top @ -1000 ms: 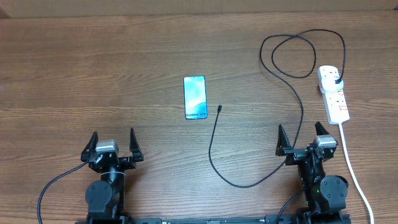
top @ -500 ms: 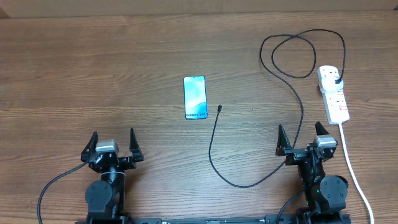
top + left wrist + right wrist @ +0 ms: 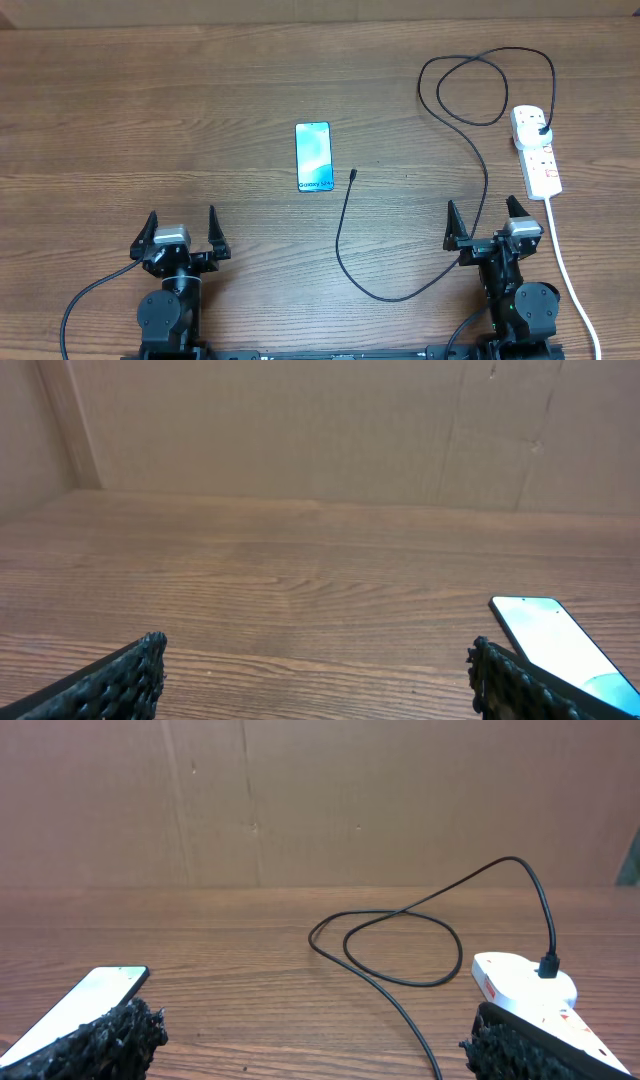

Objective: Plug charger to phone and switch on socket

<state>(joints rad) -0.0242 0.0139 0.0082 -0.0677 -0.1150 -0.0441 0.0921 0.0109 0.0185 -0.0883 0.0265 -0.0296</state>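
The phone lies face up mid-table, its light-blue screen lit; it also shows as the phone and the phone in the wrist views. The charger's black cable runs from its connector tip, just right of the phone, down in a curve, then up into loops. Its plug sits in the white socket at the far right, also seen as the socket. My left gripper and right gripper stand open near the front edge, holding nothing.
A thick white cord leads from the socket toward the front right edge, passing close to my right arm. A brown cardboard wall closes off the back of the wooden table.
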